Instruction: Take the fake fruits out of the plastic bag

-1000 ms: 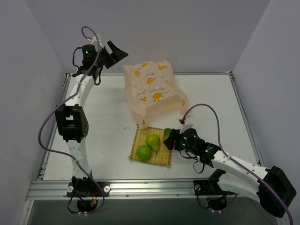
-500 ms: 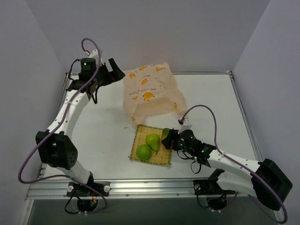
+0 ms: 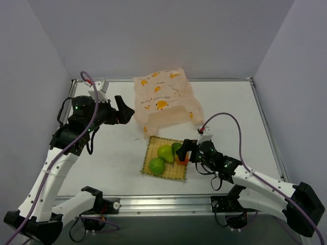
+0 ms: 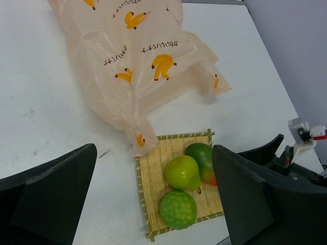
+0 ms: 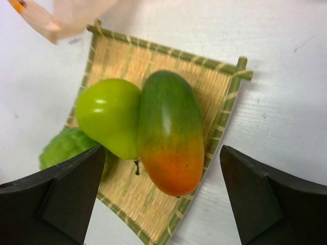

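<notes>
right claw [image 3: 184,151]: jaws just sprung apart, either side of the mango [image 5: 171,132], no longer gripping | mango: released onto the mat [image 5: 127,56], touching the pear [image 5: 108,117], lime [image 4: 178,209] alongside | left claw [image 3: 122,109]: apart, empty, moved sideways beside the bag [image 4: 127,56] | bag: slumped behind the mat, no fruit visible inside | task: likely finished

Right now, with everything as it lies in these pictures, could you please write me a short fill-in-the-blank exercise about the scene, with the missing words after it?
1. On the woven mat the mango touches the ____.
2. The number of fake fruits lying on the mat is ____.
3. The plastic bag is printed with small yellow ____.
4. The right claw hangs over the mango with its jaws ____.
Missing words: pear; three; bananas; open.
</notes>
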### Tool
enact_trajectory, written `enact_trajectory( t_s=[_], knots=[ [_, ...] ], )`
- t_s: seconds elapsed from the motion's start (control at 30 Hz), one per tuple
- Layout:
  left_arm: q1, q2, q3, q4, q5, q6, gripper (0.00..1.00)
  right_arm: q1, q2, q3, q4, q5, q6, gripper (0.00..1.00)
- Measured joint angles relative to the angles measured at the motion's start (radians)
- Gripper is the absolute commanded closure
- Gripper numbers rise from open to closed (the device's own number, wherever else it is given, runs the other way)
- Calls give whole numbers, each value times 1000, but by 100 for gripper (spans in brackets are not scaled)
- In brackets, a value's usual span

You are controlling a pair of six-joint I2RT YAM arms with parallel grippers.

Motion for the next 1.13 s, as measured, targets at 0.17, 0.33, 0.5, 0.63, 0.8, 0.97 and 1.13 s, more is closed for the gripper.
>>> enact_trajectory(
  t_s=[0.17,0.33,0.5,0.63,0.8,0.97,1.13],
  knots=[
    [-1,-161,-69,-53,-14,41,6,1,-132,106,-124,55,-20,15],
    [-1,-343,-154,-93,-53,63,6,1,-297,272,-256,236,-99,10],
    [-1,-481,-184,-125,-122,78,6,2,-471,365,-307,475,-154,0],
    [-1,-569,-238,-91,-180,91,6,3,-646,396,-320,739,-110,0],
    [-1,-565,-321,-71,-209,95,6,3,-723,391,-328,861,-63,0],
    [-1,-499,-326,-59,-211,100,6,3,-601,362,-347,822,-62,0],
    [-1,-481,-326,-50,-204,100,6,3,-353,381,-358,733,-86,0]
  ],
)
